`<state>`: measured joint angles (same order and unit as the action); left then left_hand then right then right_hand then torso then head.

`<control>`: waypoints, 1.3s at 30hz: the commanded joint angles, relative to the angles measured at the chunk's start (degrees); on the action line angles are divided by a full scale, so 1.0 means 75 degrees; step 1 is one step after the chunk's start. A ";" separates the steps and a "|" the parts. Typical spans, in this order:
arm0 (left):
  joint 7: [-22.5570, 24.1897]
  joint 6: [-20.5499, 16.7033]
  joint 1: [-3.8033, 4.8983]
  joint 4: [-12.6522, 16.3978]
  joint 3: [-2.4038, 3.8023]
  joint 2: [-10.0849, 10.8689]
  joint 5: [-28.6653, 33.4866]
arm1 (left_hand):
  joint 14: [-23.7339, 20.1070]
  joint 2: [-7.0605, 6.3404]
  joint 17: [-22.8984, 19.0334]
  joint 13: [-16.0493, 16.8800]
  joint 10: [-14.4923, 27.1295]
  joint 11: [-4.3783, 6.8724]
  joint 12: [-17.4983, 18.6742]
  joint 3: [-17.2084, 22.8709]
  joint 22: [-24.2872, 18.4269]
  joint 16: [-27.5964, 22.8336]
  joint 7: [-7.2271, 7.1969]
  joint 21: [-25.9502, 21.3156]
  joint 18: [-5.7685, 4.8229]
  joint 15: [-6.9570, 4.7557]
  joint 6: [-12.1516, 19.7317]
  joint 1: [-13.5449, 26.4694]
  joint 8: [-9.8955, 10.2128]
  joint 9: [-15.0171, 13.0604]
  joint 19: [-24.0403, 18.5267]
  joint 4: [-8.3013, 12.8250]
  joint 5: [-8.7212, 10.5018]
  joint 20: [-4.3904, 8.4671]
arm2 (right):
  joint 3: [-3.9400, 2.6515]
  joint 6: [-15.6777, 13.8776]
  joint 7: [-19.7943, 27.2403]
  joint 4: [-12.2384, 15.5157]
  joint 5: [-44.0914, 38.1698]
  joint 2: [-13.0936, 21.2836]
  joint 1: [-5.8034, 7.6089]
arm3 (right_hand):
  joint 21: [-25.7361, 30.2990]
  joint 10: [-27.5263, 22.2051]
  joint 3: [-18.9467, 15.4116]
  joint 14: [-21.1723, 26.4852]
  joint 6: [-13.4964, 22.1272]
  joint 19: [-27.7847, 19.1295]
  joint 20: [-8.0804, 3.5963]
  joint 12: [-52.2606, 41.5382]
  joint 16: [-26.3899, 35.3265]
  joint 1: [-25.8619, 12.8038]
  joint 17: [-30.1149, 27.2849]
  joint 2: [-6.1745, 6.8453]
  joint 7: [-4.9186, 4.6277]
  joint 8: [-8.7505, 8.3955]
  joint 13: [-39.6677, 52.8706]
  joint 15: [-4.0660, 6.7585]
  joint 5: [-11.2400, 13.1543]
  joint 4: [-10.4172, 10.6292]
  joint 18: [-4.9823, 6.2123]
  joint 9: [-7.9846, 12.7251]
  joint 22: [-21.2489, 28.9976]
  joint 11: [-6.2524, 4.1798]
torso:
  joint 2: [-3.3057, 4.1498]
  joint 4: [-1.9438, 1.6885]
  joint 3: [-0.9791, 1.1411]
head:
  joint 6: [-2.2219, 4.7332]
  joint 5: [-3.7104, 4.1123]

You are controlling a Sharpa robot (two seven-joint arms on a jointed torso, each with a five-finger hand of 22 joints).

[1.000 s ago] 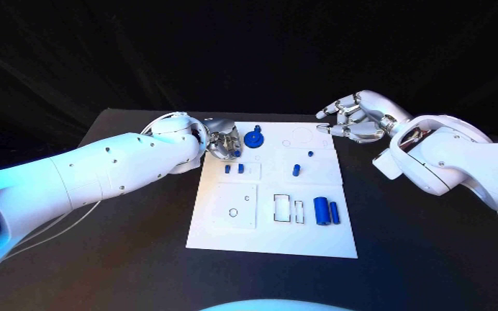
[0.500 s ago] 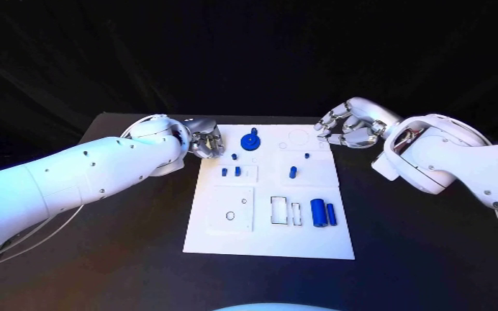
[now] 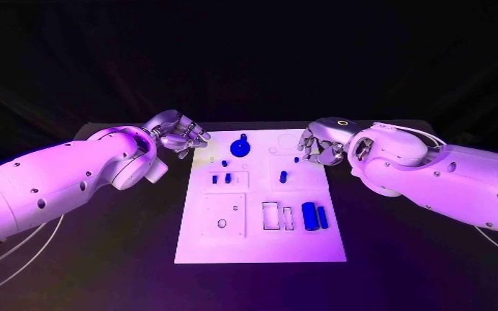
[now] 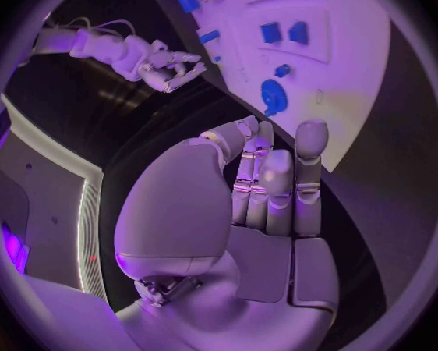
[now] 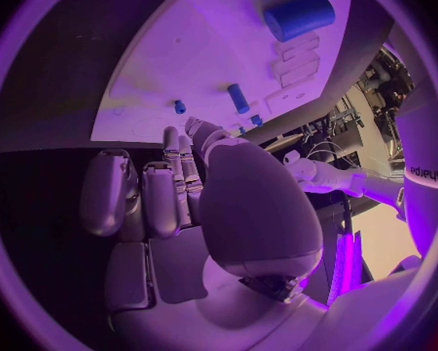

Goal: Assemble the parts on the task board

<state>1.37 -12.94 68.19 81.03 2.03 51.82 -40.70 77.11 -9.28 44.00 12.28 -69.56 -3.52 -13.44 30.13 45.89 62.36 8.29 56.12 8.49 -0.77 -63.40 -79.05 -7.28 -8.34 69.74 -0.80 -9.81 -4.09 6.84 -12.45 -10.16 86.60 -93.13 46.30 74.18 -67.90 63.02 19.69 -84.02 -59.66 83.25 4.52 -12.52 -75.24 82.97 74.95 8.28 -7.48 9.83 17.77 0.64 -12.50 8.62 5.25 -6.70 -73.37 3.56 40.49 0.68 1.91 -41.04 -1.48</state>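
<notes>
The white task board (image 3: 260, 235) lies mid-table. On it are a blue round disk with a knob (image 3: 241, 147), small blue pegs (image 3: 283, 176) and two blue cylinders (image 3: 309, 216) side by side near the right edge. My left hand (image 3: 178, 132) hovers just off the board's far left corner with nothing in it, its fingers unevenly bent in the left wrist view (image 4: 268, 195). My right hand (image 3: 319, 142) hangs at the board's far right edge, loosely curled and holding nothing (image 5: 180, 187). The disk (image 4: 273, 96) lies beyond the left fingertips.
Empty outlined slots (image 3: 270, 214) sit left of the cylinders, and a square plate with a small hole (image 3: 222, 222) takes up the board's near left. Black table (image 3: 114, 253) surrounds the board on both sides and in front.
The camera has shifted. My left hand has drawn back from over the board near the disk to beside its far left corner. My right hand has come down closer to the far right edge.
</notes>
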 commanded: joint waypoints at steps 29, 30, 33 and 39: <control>0.2392 -0.0138 0.0010 0.1356 -0.0001 0.0723 0.4668 | -0.0607 0.0261 -0.1814 0.0090 0.0337 -0.0064 -0.0268 -0.0535 -0.1236 -0.1542 0.0029 -0.1228 0.0274 0.0035 0.0199 0.0105 -0.0042 0.0001 -0.0305 0.0063 -0.0019 -0.0057 | 0.0010 0.0028 -0.0218 -0.0935 -0.1195 -0.0814 -0.0408 | -0.0414 0.0256 0.0429 -0.0500 -0.0278 0.0170 0.0026 0.0362 -0.0230 -0.0068 0.0458 -0.0032 -0.0036 -0.0245 -0.0382 0.0001 -0.0142 -0.0207 -0.0153 -0.0036 -0.0340 0.0064 | 0.0019 -0.0006 -0.0008 | -0.0128 -0.0038; 0.2391 -0.0145 0.0010 0.1359 -0.0001 0.0722 0.4669 | -0.0605 0.0267 -0.1817 0.0091 0.0339 -0.0063 -0.0273 -0.0534 -0.1243 -0.1544 0.0029 -0.1234 0.0274 0.0035 0.0199 0.0098 -0.0044 0.0001 -0.0303 0.0069 -0.0019 -0.0056 | 0.0010 0.0035 -0.0197 -0.0949 -0.1170 -0.0828 -0.0416 | -0.0437 0.0279 0.0458 -0.0503 -0.0304 0.0178 0.0024 0.0367 -0.0243 -0.0063 0.0466 -0.0048 -0.0030 -0.0242 -0.0390 0.0007 -0.0126 -0.0222 -0.0157 -0.0042 -0.0358 0.0057 | 0.0020 -0.0005 -0.0006 | -0.0128 -0.0042; 0.2378 -0.0157 0.0010 0.1363 -0.0001 0.0715 0.4670 | -0.0601 0.0279 -0.1826 0.0094 0.0345 -0.0062 -0.0282 -0.0532 -0.1252 -0.1550 0.0030 -0.1245 0.0275 0.0034 0.0200 0.0083 -0.0047 0.0000 -0.0297 0.0085 -0.0021 -0.0055 | 0.0010 0.0064 -0.0141 -0.0984 -0.1107 -0.0859 -0.0443 | -0.0490 0.0357 0.0533 -0.0510 -0.0378 0.0196 0.0016 0.0373 -0.0275 -0.0049 0.0487 -0.0090 -0.0008 -0.0229 -0.0408 0.0025 -0.0111 -0.0269 -0.0166 -0.0063 -0.0402 0.0034 | 0.0016 -0.0010 -0.0008 | -0.0132 -0.0042; 0.2352 -0.0145 0.0010 0.1362 -0.0001 0.0708 0.4671 | -0.0596 0.0292 -0.1838 0.0098 0.0356 -0.0061 -0.0294 -0.0529 -0.1263 -0.1558 0.0031 -0.1257 0.0275 0.0032 0.0204 0.0059 -0.0051 0.0000 -0.0287 0.0111 -0.0022 -0.0053 | 0.0010 0.0065 -0.0066 -0.0959 -0.1046 -0.0850 -0.0481 | -0.0526 0.0393 0.0576 -0.0517 -0.0401 0.0207 0.0005 0.0392 -0.0312 -0.0046 0.0514 -0.0094 -0.0003 -0.0238 -0.0425 0.0032 -0.0094 -0.0314 -0.0171 -0.0072 -0.0432 0.0025 | 0.0015 -0.0007 -0.0012 | -0.0148 -0.0047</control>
<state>18.09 -14.01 68.21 91.06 2.00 57.21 -6.21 72.22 -7.61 30.27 12.92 -67.31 -4.01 -15.30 26.17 36.46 51.00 8.58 46.95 9.62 -0.63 -62.29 -78.47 -7.28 -8.33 67.27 -0.22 -9.81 -4.39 6.73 -12.53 -11.56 79.33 -101.45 40.03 70.94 -71.73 65.54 23.74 -84.02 -62.25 83.73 4.61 -9.83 -77.37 82.62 74.92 7.98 -7.55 8.17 14.64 0.64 -13.43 6.24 4.38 -7.18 -74.94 3.81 40.59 0.61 1.83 -42.11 -1.82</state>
